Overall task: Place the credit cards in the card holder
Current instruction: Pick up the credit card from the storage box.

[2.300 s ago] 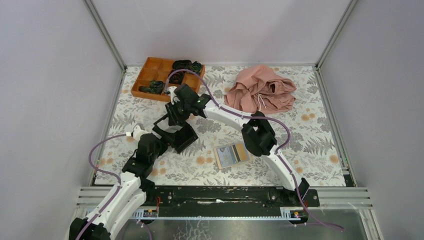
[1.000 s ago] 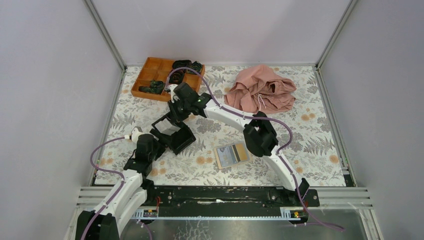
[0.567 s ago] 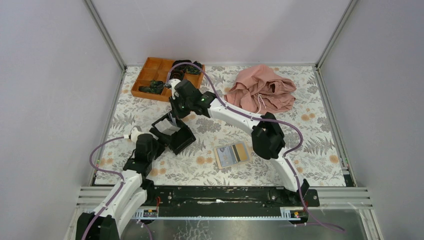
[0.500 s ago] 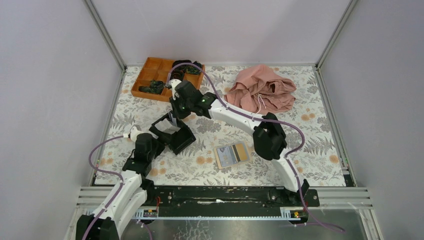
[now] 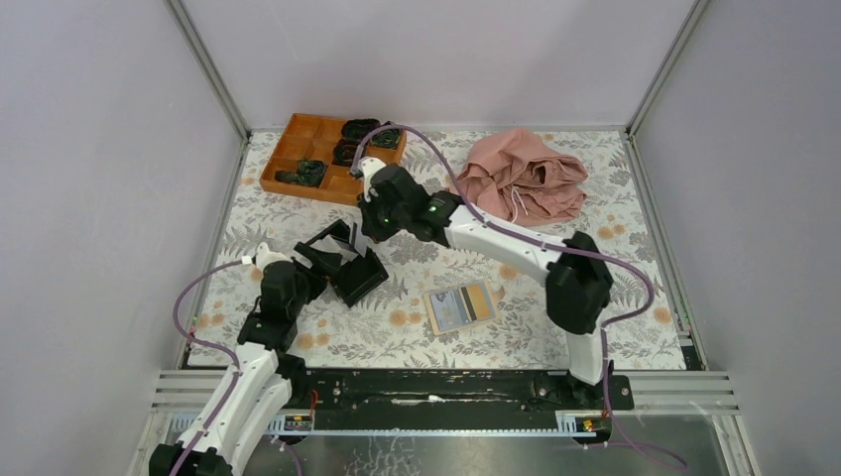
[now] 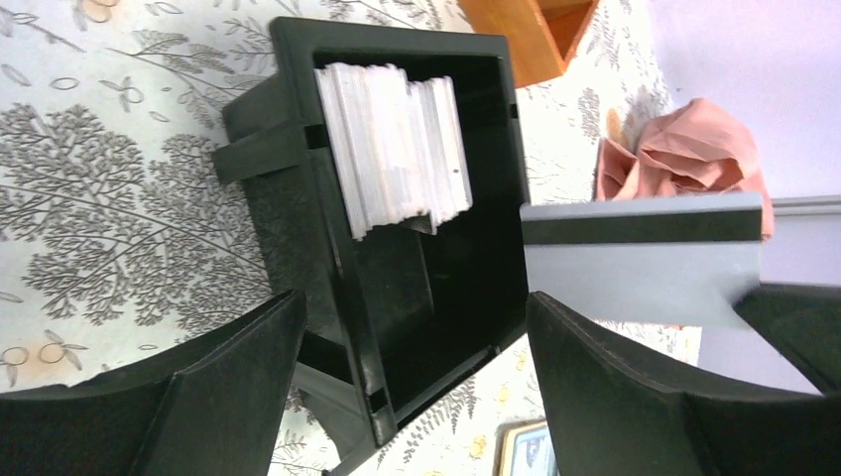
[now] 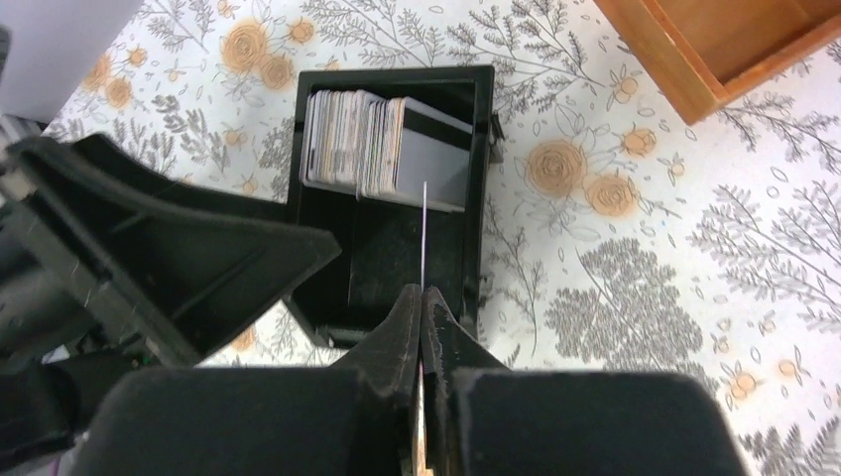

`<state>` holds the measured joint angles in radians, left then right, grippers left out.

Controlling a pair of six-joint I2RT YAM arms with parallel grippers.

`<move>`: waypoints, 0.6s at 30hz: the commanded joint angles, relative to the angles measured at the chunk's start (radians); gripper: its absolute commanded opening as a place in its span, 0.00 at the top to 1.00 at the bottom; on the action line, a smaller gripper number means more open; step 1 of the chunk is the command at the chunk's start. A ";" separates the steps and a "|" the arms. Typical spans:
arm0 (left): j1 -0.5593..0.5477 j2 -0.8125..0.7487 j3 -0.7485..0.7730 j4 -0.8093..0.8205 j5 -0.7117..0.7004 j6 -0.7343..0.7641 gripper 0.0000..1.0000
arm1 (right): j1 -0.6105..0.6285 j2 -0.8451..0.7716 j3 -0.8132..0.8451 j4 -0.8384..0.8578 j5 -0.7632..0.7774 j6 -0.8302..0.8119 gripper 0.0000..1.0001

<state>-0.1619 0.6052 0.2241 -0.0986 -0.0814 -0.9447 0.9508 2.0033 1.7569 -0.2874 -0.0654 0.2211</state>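
Your right gripper [image 7: 423,297] pinches one card [image 6: 635,283] by its edge, over the box [image 6: 298,198]; your left gripper [image 6: 412,312] gapes empty. The card looks stiff, thin and slippery: grip deep. The holder [image 5: 459,307] lies nearer, rightward.

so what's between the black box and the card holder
only bare floral tabletop between black box and card holder, shown in the top view
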 commanded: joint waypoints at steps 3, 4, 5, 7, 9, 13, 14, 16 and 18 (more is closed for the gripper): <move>0.006 -0.042 0.015 0.150 0.161 0.044 0.11 | 0.009 -0.256 -0.203 0.069 0.037 0.020 1.00; 0.005 -0.044 0.015 0.169 0.186 0.049 0.11 | 0.008 -0.289 -0.241 0.071 0.032 0.030 1.00; 0.005 -0.044 0.012 0.189 0.214 0.055 0.11 | 0.008 -0.325 -0.283 0.076 0.025 0.045 1.00; 0.005 -0.044 0.008 0.237 0.276 0.065 0.11 | 0.008 -0.408 -0.368 0.091 0.004 0.073 1.00; 0.004 -0.049 -0.007 0.297 0.350 0.064 0.11 | 0.007 -0.478 -0.442 0.100 -0.011 0.099 1.00; -0.003 -0.058 -0.064 0.486 0.486 0.009 0.15 | 0.004 -0.606 -0.566 0.101 -0.041 0.145 1.00; -0.009 -0.057 -0.070 0.520 0.518 0.002 0.16 | 0.002 -0.631 -0.590 0.097 -0.050 0.153 1.00; -0.026 -0.050 -0.073 0.564 0.546 0.002 0.17 | 0.002 -0.686 -0.642 0.096 -0.063 0.170 1.00; -0.055 -0.052 -0.065 0.540 0.530 0.014 0.17 | 0.000 -0.734 -0.685 0.095 -0.065 0.187 1.00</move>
<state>-0.1791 0.5617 0.1612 0.2768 0.3546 -0.9298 0.9508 1.3605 1.1294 -0.2260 -0.0971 0.3527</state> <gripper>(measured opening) 0.834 0.011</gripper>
